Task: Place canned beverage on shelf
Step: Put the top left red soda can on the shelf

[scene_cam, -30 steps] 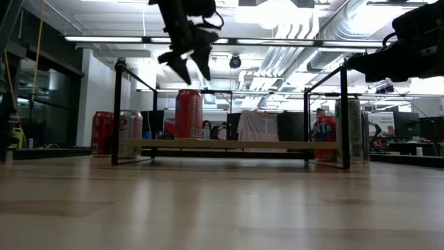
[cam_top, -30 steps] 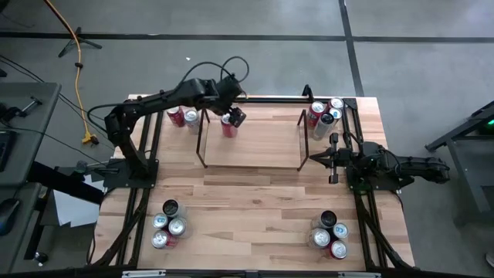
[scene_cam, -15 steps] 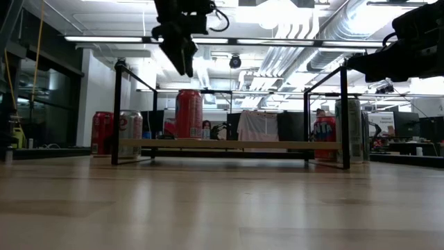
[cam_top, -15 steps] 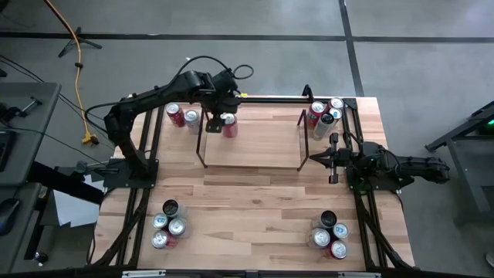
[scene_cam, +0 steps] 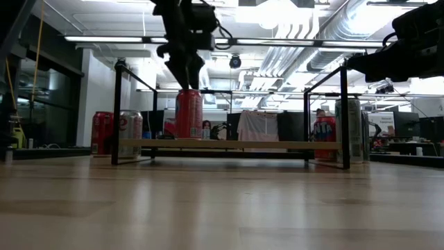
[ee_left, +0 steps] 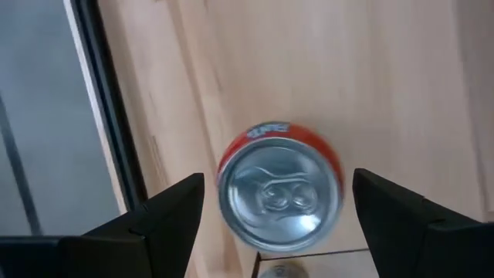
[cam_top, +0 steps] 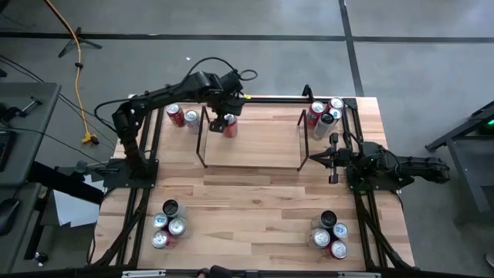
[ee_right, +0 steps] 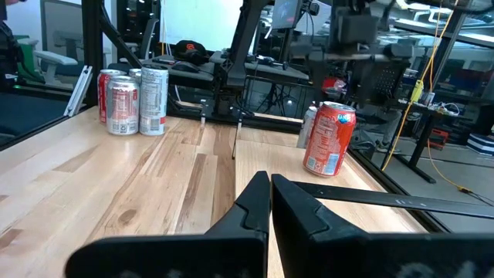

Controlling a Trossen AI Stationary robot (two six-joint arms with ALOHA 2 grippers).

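Nearest the front edge of the tabletop (cam_top: 255, 208) stand two clusters of spare cans, one at the left front (cam_top: 167, 224) and one at the right front (cam_top: 330, 234); neither is involved at present.

Mid-table at the right edge, the right gripper (cam_top: 333, 159) rests with its fingers closed together, empty, pointing toward the shelf.

Beyond it, the shelf (cam_top: 252, 164) sits across the far half of the tabletop. A red can (scene_cam: 189, 114) stands upright on the shelf's clear top near its far left corner.

The left gripper (scene_cam: 184, 72) hangs directly above that can, fingers spread wide. In the left wrist view one finger (ee_left: 166, 220) sits on each side of the lid with a gap on both sides, so nothing is held.

Handling assessment: the can is judged rigid while sealed, smooth-sided and liable to slip under a light pinch. It would dent if squeezed hard and tip if nudged near the rim. Best hold is across the cylindrical wall below the lid.

Farthest back, more cans stand at the left rear (cam_top: 183, 116) and right rear (cam_top: 324, 113) corners
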